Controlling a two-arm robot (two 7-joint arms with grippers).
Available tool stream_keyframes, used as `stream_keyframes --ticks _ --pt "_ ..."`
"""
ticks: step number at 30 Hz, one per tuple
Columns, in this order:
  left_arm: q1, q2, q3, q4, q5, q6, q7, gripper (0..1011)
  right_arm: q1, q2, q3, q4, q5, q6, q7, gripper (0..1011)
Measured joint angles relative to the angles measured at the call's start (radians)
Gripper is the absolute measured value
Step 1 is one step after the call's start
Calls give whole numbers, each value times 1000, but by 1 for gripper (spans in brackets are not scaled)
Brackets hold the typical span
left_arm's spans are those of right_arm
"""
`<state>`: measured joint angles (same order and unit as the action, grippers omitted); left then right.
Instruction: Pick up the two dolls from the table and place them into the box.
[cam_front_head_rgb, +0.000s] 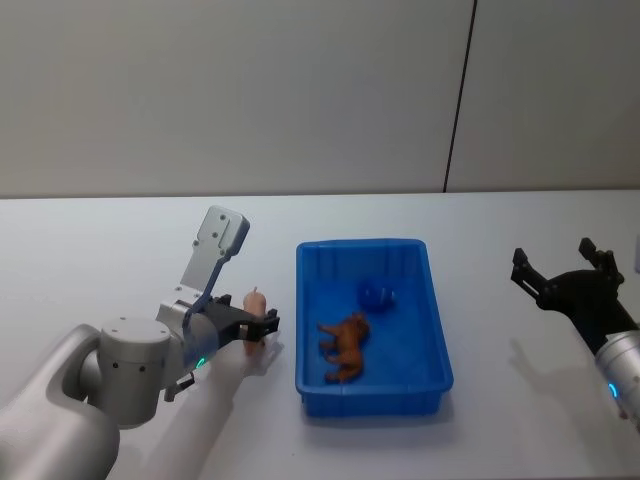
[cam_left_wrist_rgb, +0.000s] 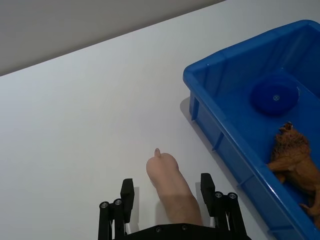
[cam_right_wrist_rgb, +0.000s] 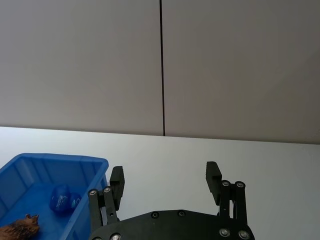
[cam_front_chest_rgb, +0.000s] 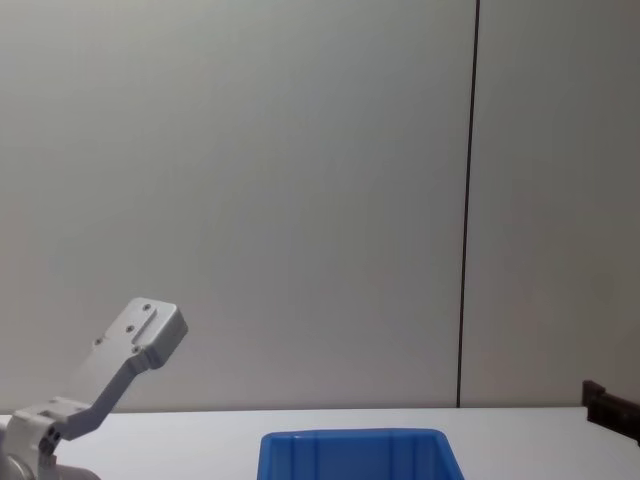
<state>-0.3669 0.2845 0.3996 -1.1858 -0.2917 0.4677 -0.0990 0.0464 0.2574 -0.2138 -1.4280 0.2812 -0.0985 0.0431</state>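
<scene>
Even, soft overhead light reached you across the white table (cam_front_head_rgb: 120, 240), bright without glare. Faint shadows pooled under the left gripper (cam_front_head_rgb: 262, 325) and beside the blue box (cam_front_head_rgb: 372, 388) near the table's front edge. Focus held sharp on the box in the left wrist view, with the wall behind evenly grey.

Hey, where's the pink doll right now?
In the head view the pink doll lies on the white table, left of the blue box, between the open fingers of the left claw.
</scene>
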Motion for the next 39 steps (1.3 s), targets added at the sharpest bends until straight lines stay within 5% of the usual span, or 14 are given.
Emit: stream_keyframes --ticks 16,28,39 --pt "-18 -13 -5 51 -5 -28 -32 386 0 0 0 0 0 0 0 1001" --pt "-16 -13 -5 56 5 -32 -41 371 0 0 0 0 0 0 0 1001" --pt "9 10 -14 -17 36 -68 -39 371 0 0 0 0 0 0 0 1001"
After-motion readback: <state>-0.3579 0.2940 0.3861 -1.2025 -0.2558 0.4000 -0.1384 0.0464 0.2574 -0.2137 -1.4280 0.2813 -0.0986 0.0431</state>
